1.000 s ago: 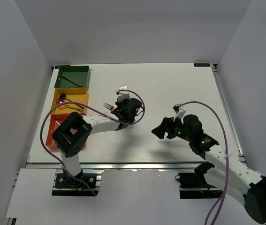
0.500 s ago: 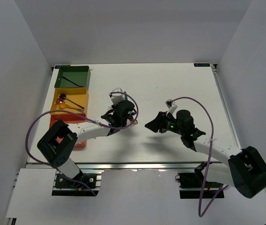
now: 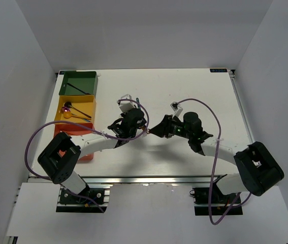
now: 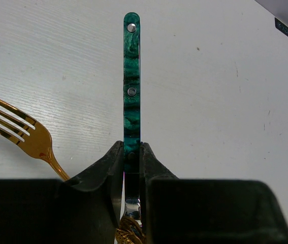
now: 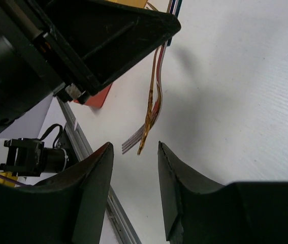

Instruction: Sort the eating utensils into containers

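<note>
1. The table (image 3: 194, 86) carries three containers at its nine-o'clock edge: the green tray (image 3: 77, 83) at the top, the yellow tray (image 3: 83, 104) below it, and the orange-red tray (image 3: 65, 131) nearest the arm bases.
2. Both arms meet near the table's middle, the right gripper (image 3: 156, 130) lying at three o'clock from the left gripper (image 3: 142, 131) and almost touching it.
3. The left gripper (image 4: 131, 162) is clamped on a teal-handled utensil (image 4: 131, 81), its long axis running straight out to twelve o'clock in the left wrist view.
4. A gold fork (image 5: 149, 119) hangs from that same grip, handle end pointing toward the right gripper (image 5: 133, 168), whose jaws stand part-open around nothing, just short of the handle end. The right arm looks placed to take it.
</note>
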`<action>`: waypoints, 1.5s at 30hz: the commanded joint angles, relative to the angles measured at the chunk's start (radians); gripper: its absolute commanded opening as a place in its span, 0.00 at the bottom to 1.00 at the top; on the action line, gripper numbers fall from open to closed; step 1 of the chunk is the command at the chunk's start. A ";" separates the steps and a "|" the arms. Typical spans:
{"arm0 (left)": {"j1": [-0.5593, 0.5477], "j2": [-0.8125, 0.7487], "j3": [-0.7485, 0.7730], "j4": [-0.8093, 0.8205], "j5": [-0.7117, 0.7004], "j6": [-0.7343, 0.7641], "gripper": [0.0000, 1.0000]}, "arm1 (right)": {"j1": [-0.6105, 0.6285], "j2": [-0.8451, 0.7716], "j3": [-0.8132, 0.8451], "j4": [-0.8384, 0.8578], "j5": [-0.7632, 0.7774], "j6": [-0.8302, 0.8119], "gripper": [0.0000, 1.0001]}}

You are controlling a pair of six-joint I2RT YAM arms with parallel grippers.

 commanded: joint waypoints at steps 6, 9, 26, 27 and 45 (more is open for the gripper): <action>-0.005 -0.038 0.019 0.021 -0.009 -0.003 0.00 | 0.036 0.106 0.101 0.014 0.012 0.017 0.34; -0.005 -0.034 0.026 0.009 -0.015 -0.003 0.00 | 0.049 0.109 0.107 0.003 0.035 0.019 0.30; -0.005 -0.015 0.046 -0.035 -0.078 0.023 0.00 | 0.065 0.101 0.144 -0.104 0.114 0.004 0.00; -0.005 -0.014 0.051 -0.043 -0.107 0.035 0.00 | 0.065 0.076 0.141 -0.127 0.140 0.000 0.00; 0.002 0.049 0.154 -0.080 -0.336 0.155 0.00 | 0.119 -0.112 0.038 -0.454 0.233 -0.018 0.00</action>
